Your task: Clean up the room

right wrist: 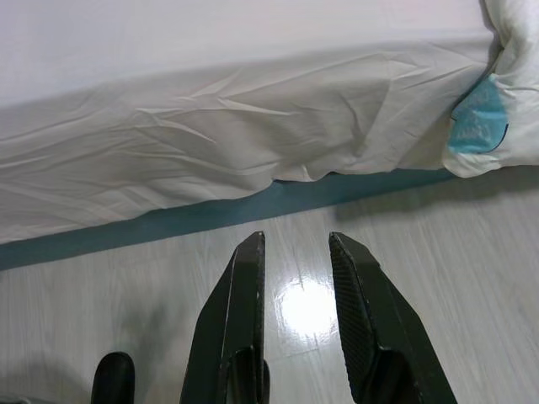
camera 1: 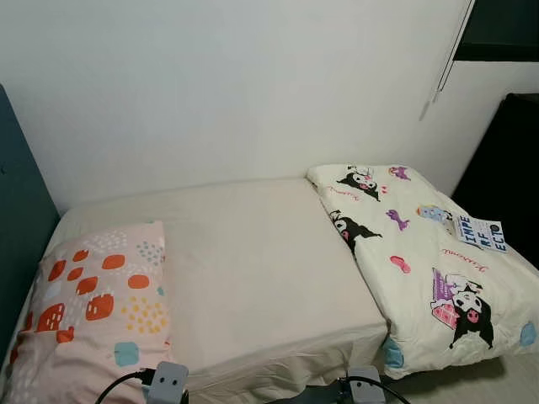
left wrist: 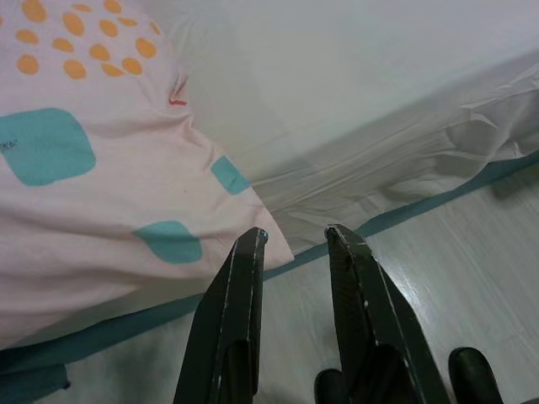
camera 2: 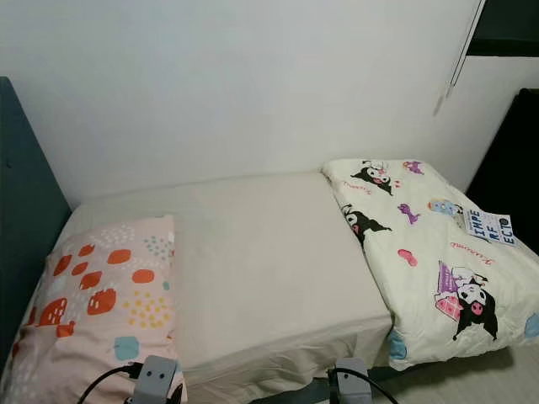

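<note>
Facing the cream-sheeted bed [camera 1: 261, 269] with its pink spotted pillow [camera 1: 93, 311] and folded white cartoon-print quilt [camera 1: 421, 261], my 2 jaws, left gripper [left wrist: 295, 236] and right gripper [right wrist: 295, 240], hang slightly parted, holding nothing.

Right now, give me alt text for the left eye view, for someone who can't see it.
A bed with a bare cream sheet stands against a white wall, seen from above at its side. A pink pillow with orange, yellow and teal patches lies at the left end, and a folded white cartoon-print comforter covers the right end.
</note>
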Robot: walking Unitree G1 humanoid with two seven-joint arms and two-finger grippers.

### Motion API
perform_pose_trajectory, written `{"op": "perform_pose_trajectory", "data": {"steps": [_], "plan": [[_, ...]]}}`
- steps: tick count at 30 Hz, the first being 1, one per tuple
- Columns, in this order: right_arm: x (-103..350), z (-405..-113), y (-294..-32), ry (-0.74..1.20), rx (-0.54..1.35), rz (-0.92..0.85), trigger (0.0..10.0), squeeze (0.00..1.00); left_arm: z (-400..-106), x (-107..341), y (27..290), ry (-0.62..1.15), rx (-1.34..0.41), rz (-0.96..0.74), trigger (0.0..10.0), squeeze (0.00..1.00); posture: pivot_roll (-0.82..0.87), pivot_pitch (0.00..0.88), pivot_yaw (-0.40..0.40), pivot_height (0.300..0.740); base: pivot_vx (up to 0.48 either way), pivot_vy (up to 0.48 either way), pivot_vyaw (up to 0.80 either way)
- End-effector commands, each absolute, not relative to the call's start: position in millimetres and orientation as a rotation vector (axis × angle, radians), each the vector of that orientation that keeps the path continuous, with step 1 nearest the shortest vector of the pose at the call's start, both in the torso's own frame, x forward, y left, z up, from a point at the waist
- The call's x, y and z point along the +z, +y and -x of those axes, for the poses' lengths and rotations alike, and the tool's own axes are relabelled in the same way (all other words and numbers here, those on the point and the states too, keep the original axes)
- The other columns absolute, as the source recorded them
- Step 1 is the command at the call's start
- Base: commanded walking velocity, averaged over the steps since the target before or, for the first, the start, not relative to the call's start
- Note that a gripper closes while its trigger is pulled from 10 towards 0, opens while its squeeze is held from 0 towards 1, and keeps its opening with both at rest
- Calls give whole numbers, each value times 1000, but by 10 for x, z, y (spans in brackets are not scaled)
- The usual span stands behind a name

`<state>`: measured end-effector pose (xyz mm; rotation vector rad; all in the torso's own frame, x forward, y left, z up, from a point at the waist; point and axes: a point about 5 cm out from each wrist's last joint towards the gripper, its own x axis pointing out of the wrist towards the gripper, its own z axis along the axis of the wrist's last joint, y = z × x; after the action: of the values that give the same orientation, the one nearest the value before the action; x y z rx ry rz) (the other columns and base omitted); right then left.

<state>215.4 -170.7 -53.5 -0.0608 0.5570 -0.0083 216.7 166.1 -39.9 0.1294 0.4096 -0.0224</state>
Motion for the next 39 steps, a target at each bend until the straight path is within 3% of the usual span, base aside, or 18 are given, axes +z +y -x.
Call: {"op": "perform_pose_trajectory", "data": {"steps": [1,39], "plan": [[-583,-2093,-1712,592,-3,72,10000,0,-2119,-447,1684,446,-20,-137,10000,0,26,69,-61,740,0,0,0],[-572,-2127,-1675,592,11,73,10000,0,-2137,-448,1652,453,-29,-134,10000,0,29,65,-62,740,0,0,0]]}}
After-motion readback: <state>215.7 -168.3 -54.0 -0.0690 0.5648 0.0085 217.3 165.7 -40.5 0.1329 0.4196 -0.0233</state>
